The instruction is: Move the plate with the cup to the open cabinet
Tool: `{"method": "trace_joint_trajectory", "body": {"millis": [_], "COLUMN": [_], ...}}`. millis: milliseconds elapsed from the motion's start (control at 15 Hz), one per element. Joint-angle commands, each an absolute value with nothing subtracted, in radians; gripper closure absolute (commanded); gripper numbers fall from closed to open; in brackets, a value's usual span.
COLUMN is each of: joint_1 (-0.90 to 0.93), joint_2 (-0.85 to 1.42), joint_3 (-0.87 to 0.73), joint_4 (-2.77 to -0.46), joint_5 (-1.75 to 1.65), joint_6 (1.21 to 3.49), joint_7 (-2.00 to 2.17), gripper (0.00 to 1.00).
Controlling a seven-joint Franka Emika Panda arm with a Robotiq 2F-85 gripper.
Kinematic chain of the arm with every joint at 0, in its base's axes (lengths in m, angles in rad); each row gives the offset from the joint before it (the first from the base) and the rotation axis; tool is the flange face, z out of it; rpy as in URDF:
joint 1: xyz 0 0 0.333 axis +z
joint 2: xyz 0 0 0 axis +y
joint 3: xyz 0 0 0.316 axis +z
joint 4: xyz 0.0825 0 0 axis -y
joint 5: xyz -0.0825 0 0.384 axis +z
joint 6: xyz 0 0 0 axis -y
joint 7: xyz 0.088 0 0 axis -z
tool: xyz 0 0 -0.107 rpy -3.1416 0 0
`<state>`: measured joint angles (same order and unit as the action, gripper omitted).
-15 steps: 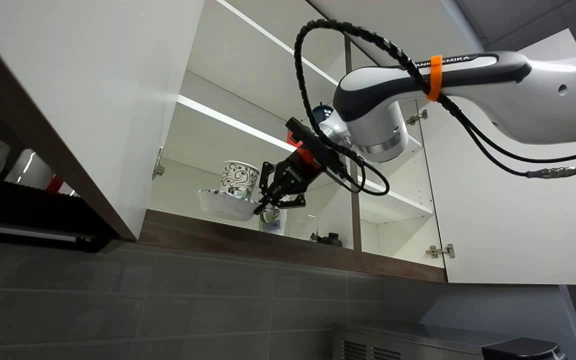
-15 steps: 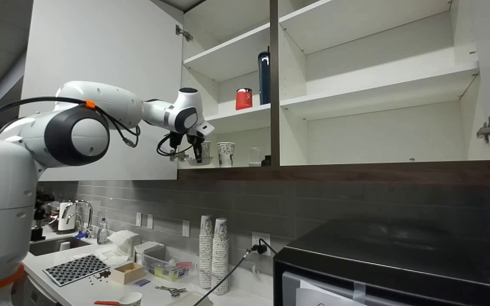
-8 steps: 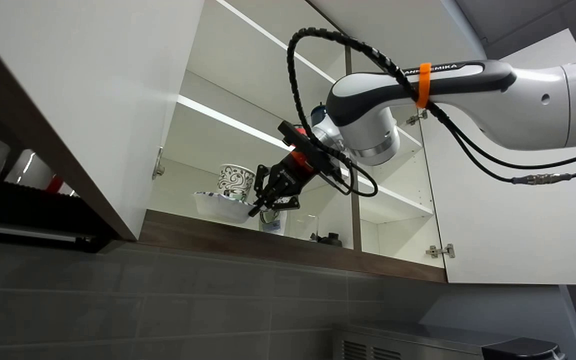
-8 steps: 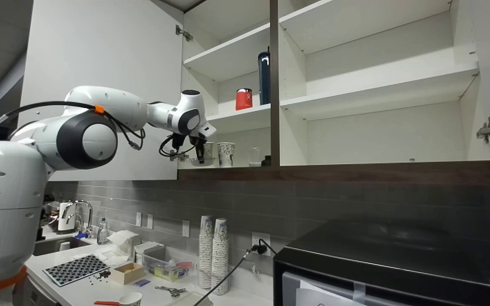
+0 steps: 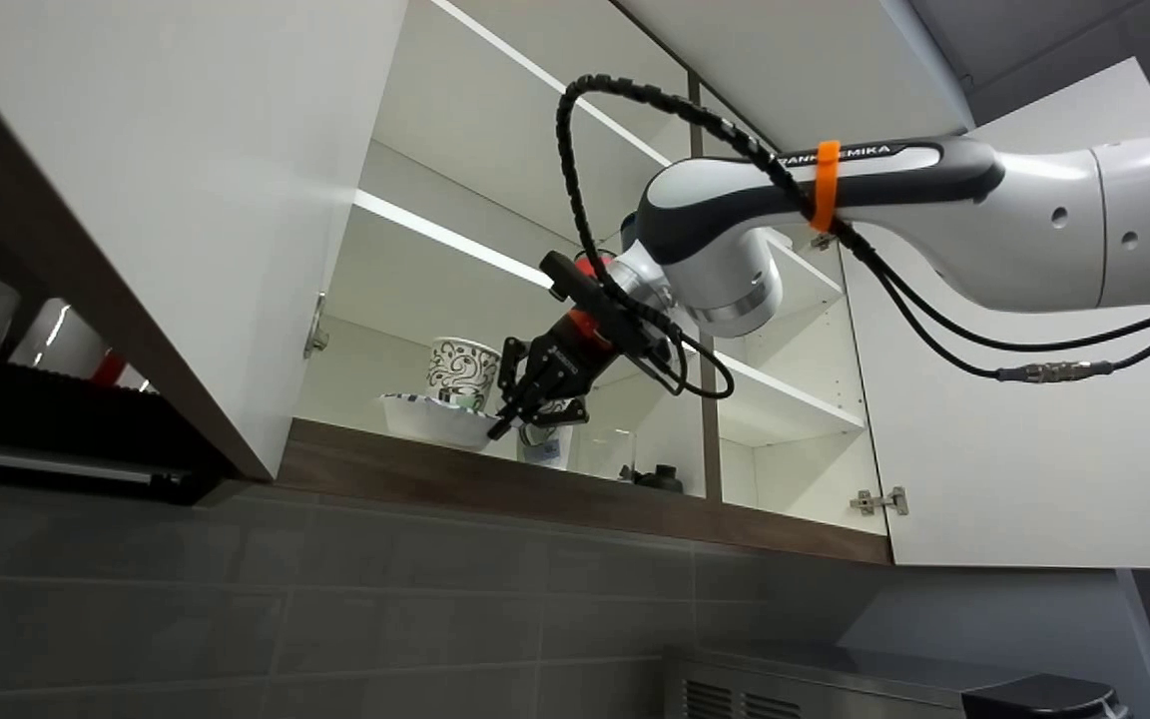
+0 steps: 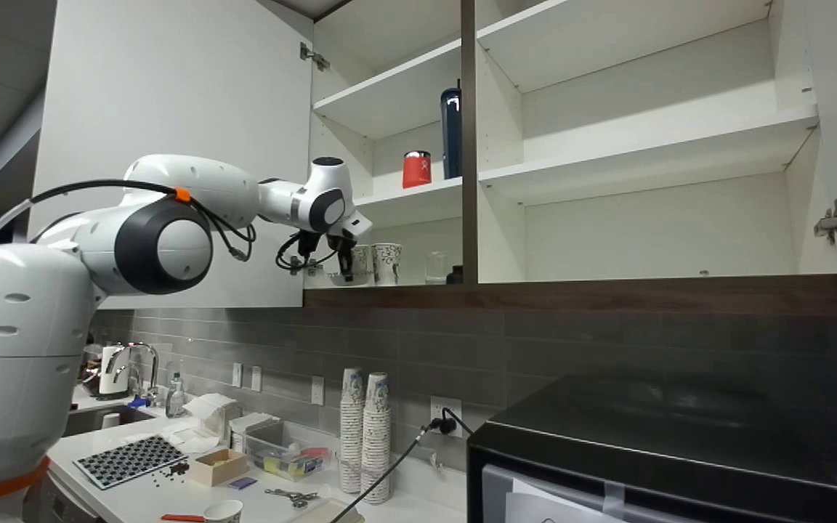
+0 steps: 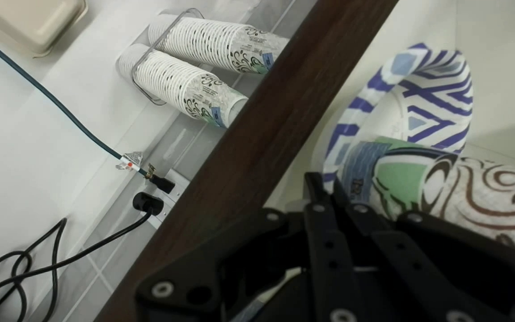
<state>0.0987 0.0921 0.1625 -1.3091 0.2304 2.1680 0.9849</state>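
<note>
Plate (image 7: 391,116): printed paper by the look of it, smooth, faint sheen.
Cup (image 7: 476,192): printed paper, matt.
Gripper (image 7: 327,182): matt, with shiny metal screw heads (image 7: 163,289).
Arm (image 5: 934,240): smooth, glossy shell, plastic-like.
Hose (image 5: 572,165): ribbed, plastic-looking.
Cabinet (image 6: 647,229): smooth panels, satin; bottom edge (image 6: 644,294) wood-grained, low sheen.
Hinge (image 6: 833,221): bare bright metal.
Mugs (image 5: 61,340): glossy, ceramic-looking, catching the light from where I stand.
Tumbler (image 6: 451,134): smooth, glossy.
Red cup (image 6: 416,171): smooth, satin body.
Cup stacks (image 6: 375,443), 2: printed paper.
Bin (image 6: 267,436): clear plastic, glossy.
Box (image 6: 208,476): matt; card or wood, I cannot tell which from here.
Tap (image 6: 155,370): polished metal.
Tiles (image 6: 644,334): smooth, slight gloss.
Counter (image 7: 20,129): smooth, satin-looking.
Tray (image 7: 25,20): moulded, pulp-like, softly matt.
</note>
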Motion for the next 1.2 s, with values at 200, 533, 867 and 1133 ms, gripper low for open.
{"method": "trace_joint_trajectory", "body": {"millis": [200,533,867,1133], "joint_1": [0.117,0.118,0.115,0.112], "joint_2": [0.137,0.143,0.134,0.114], "joint_3": [0.164,0.162,0.162,0.161], "joint_4": [-1.245,-1.231,-1.233,-1.246], "joint_5": [0.184,0.186,0.194,0.201], "joint_6": [2.161,2.161,2.161,2.16], "joint_7": [1.044,1.051,1.05,1.041], "gripper": [0.72,0.29,0.53,0.55]}}
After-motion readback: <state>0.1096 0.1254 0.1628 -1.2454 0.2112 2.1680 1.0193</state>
